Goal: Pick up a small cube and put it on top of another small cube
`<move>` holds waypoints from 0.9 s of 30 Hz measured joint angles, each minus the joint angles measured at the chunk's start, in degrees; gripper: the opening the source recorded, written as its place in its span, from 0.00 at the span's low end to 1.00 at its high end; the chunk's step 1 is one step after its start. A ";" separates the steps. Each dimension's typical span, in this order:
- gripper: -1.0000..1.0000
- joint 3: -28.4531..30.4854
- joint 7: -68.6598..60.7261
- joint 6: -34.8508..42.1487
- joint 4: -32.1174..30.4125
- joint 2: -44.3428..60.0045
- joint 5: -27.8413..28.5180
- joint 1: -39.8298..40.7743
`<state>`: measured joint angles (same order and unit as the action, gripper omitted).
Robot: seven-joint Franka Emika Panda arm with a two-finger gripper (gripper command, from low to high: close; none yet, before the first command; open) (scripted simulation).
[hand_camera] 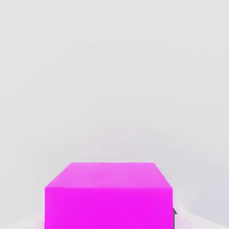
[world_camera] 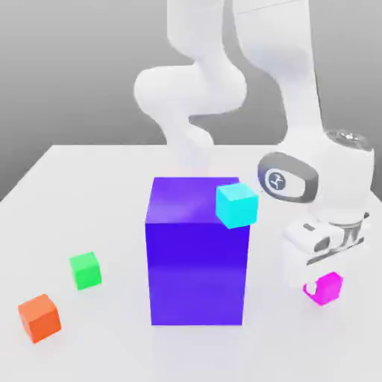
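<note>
Matte magenta small cube (hand_camera: 108,197), flat-faced, sharp-edged, beneath white gripper (world_camera: 322,277)

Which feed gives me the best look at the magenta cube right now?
The hand view: the magenta cube sits close and unobstructed, top and front faces clear. In the exterior view the same cube appears small, partly hidden beneath the gripper, at that view's right of the big purple block.
</note>
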<state>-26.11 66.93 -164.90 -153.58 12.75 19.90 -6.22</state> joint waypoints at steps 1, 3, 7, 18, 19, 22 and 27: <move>0.00 -1.23 -1.43 0.78 -0.37 -1.21 -1.89 0.82; 0.00 -3.16 -4.14 2.34 -1.11 -3.55 -5.46 1.98; 0.00 -3.05 -4.20 4.21 2.39 -5.33 -7.98 3.41; 0.00 6.95 17.23 6.88 5.66 -13.47 -16.78 20.66; 0.00 7.85 19.30 7.02 5.34 -14.52 -18.11 22.56; 0.00 10.37 26.42 7.56 3.31 -17.35 -20.96 27.64; 0.00 14.41 38.95 8.58 -1.99 -21.31 -23.32 34.29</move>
<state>-11.70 105.88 -156.32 -155.56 -8.56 -3.42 28.07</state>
